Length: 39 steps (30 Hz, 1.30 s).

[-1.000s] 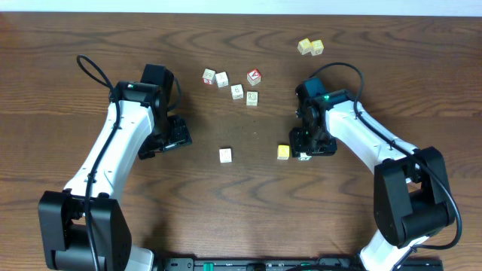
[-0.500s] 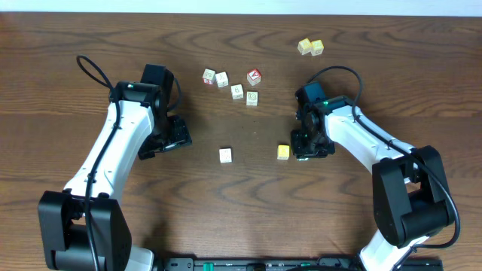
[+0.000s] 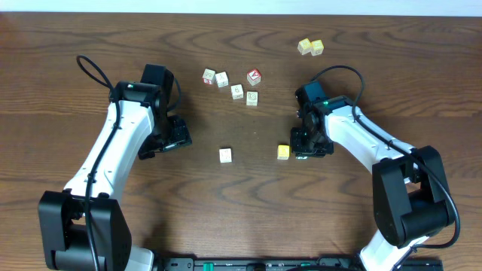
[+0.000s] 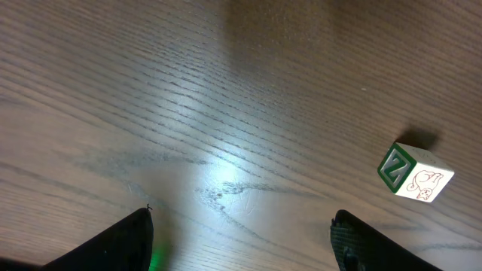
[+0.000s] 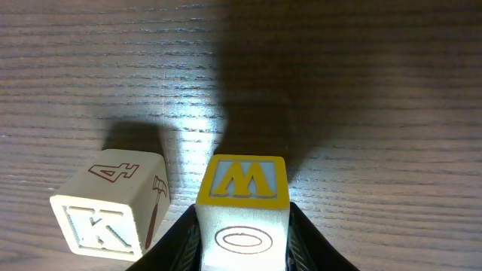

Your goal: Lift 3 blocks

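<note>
My right gripper (image 5: 242,220) is shut on a block (image 5: 242,181) with a yellow W face and a white side bearing an oval. In the overhead view this yellow block (image 3: 283,152) is mostly hidden under the right gripper (image 3: 293,150). A whitish K block (image 5: 113,218) with a 4 and a hammer stands close beside it; overhead, it shows just left of the gripper. A third whitish block (image 3: 225,155) lies between the arms, and its green Z face (image 4: 416,172) shows in the left wrist view. My left gripper (image 3: 175,139) (image 4: 242,226) stands wide open over bare wood.
A red-faced cube (image 3: 254,76) and several whitish cubes (image 3: 222,79) cluster at the back centre. Two pale yellow cubes (image 3: 310,47) sit as a pair at the back right. The wooden table's (image 3: 90,218) far edge runs along the top.
My right gripper has slid slightly left and its jaws have closed onto the yellow W block. The blocks and the left arm have not moved.
</note>
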Tool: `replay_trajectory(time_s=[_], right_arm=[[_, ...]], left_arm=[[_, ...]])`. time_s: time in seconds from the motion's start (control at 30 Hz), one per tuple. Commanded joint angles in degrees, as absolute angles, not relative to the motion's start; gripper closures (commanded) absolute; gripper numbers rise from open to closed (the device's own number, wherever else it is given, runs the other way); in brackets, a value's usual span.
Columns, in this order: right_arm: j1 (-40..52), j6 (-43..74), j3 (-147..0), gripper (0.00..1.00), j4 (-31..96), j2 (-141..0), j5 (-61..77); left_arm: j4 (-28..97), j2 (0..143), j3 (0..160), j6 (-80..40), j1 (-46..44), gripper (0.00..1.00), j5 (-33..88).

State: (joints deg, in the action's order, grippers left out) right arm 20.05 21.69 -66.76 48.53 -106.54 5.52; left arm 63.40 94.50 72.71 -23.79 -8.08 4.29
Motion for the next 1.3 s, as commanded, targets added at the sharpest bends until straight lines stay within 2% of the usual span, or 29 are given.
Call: replay_trajectory(time_s=[0.0,0.57,0.9,1.13,1.27], right_arm=[[20.9,21.5,-66.5,0.73,48.5,-106.0,6.1],[21.1,19.2,-66.5,0.71,48.1,-106.0,6.3],[21.1,18.8,-66.5,0.62,48.0,-106.0,6.3],[20.9,18.5,-68.0,0.44,49.1,-106.0,6.3],[19.8,18.1,-72.4,0.42,53.1,-106.0,6.3]], left_arm=[[63.7,94.6,72.5,-23.9,-8.0,0.24,3.6],[63.5,94.6,72.5,-23.9,-8.0,0.24,3.6],[63.5,94.6,72.5,-23.9,-8.0,0.24,3.6],[63.3,94.6,72.5,-23.9,-8.0,0.24,3.6],[62.8,94.6,72.5,-23.9,-8.0,0.24,3.6]])
